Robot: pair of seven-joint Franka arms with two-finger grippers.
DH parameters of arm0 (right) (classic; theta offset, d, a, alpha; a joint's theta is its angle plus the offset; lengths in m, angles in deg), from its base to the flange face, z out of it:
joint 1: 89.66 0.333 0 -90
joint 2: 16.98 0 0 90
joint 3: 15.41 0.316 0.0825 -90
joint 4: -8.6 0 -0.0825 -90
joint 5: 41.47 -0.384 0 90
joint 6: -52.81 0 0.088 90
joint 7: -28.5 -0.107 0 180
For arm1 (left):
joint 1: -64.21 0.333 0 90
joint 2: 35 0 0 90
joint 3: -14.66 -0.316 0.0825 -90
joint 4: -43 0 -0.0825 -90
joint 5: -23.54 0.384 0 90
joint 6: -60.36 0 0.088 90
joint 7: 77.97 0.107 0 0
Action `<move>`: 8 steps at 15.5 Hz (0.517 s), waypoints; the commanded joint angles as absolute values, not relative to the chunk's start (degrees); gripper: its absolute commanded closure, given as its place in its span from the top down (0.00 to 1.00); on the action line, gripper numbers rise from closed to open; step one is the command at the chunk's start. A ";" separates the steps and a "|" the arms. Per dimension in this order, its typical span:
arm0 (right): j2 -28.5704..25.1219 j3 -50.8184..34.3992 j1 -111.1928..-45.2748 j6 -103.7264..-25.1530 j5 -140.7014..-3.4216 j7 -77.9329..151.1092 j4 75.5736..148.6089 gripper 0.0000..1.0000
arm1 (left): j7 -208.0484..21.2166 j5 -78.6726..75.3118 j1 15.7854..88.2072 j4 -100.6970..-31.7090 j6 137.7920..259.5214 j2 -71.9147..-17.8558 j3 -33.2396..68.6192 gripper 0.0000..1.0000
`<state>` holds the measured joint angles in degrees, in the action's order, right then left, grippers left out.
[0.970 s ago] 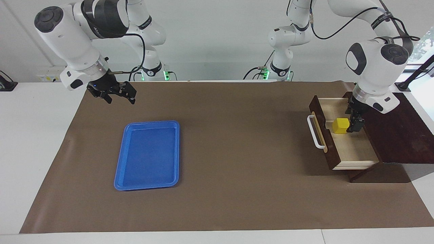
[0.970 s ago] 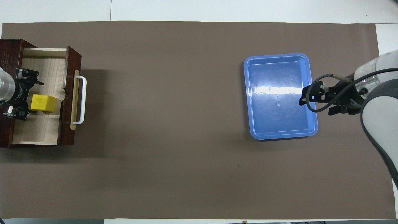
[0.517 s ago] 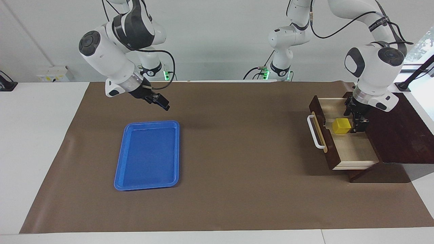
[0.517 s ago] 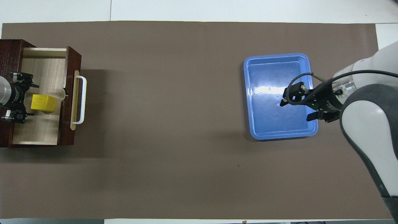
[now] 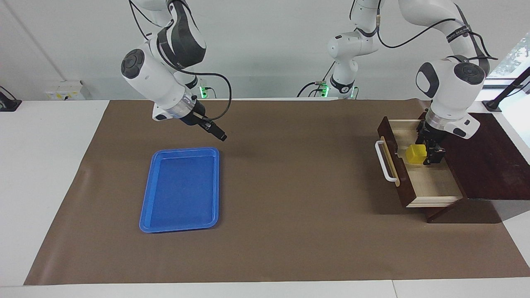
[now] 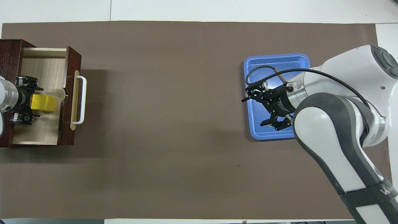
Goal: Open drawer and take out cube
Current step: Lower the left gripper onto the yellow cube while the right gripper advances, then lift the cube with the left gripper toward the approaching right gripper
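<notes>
The drawer (image 5: pixel 430 182) stands pulled out of the dark wooden box (image 5: pixel 488 161), its white handle (image 5: pixel 383 161) toward the middle of the table. The yellow cube (image 5: pixel 416 153) rests on the drawer's pale floor. My left gripper (image 5: pixel 430 155) is down in the drawer, open, with a finger on either side of the cube's edge. The overhead view shows the cube (image 6: pixel 43 103), the left gripper (image 6: pixel 29 101) and the drawer front (image 6: pixel 70 93). My right gripper (image 5: pixel 219 135) is open and empty in the air over the blue tray's edge (image 6: pixel 256 112).
A flat blue tray (image 5: pixel 182 188) lies on the brown mat (image 5: pixel 290 186) toward the right arm's end; in the overhead view (image 6: pixel 276 59) the right arm covers part of it.
The right arm swung across the tray toward the drawer. The left gripper shifted closer to the cube. The cube and drawer stayed put.
</notes>
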<state>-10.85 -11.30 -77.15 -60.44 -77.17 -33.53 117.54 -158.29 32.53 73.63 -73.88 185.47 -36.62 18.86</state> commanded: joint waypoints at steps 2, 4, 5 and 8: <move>-11.18 -11.37 -73.85 -66.18 -83.38 -38.37 121.01 1.00 | -158.04 31.81 72.05 -60.42 173.09 -40.26 19.32 0.00; -10.39 -11.37 -73.40 -66.81 -85.85 -39.79 121.01 1.00 | -158.48 31.72 67.93 -52.06 164.64 -42.11 19.32 0.00; -9.78 -11.37 -72.96 -66.90 -86.03 -40.05 121.01 1.00 | -158.74 31.72 65.21 -49.75 160.95 -42.38 19.32 0.00; -7.41 -11.37 -71.12 -67.42 -90.68 -40.40 120.40 1.00 | -167.40 31.54 56.78 -49.55 159.15 -41.95 19.50 0.00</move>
<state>-9.00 -11.31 -72.14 -65.67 -87.46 -39.58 120.33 -161.79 32.22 62.52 -51.69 161.21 -40.15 20.16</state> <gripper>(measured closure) 0.000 0.454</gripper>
